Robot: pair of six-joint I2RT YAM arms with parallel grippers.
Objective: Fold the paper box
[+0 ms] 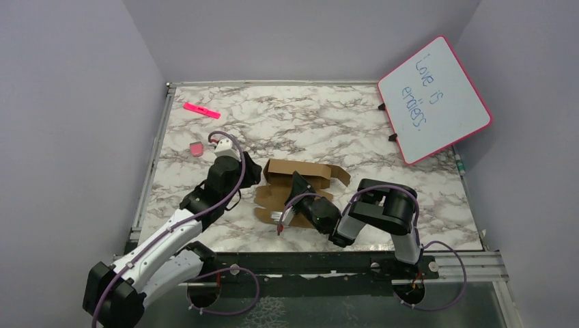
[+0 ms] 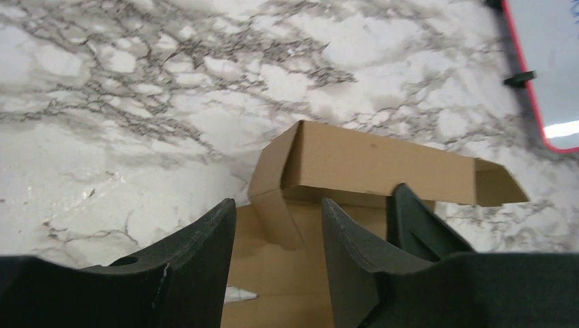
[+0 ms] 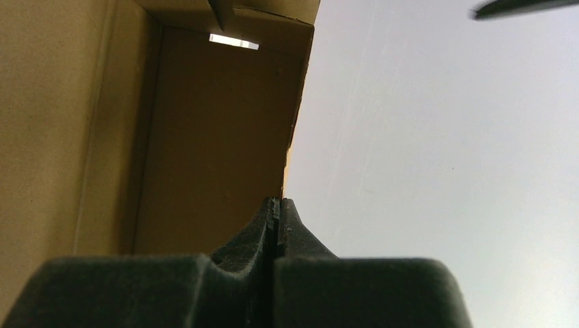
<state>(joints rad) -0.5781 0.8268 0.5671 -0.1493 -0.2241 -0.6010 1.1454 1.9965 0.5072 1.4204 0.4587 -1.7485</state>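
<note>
Sitting toward counter (image 1: pixel 328 123) near edge: paper box (image 1: pixel 304 171), far wall raised. Left gripper (image 2: pixel 278 205) jaws half-spread at box's left edge. Right gripper (image 3: pixel 276 200) jaws pressed together at inner wall's edge.

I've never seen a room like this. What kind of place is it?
Probably a robot test booth: the left arm and right arm stand at the edge of a marble-patterned table, plain lilac walls box it in, and a pink-framed whiteboard leans at the back.

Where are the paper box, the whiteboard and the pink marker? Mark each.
paper box (image 1: pixel 280 169), top view, raised far wall.
whiteboard (image 1: pixel 437 96), top view, white writing face.
pink marker (image 1: pixel 201 110), top view, middle of barrel.
</note>
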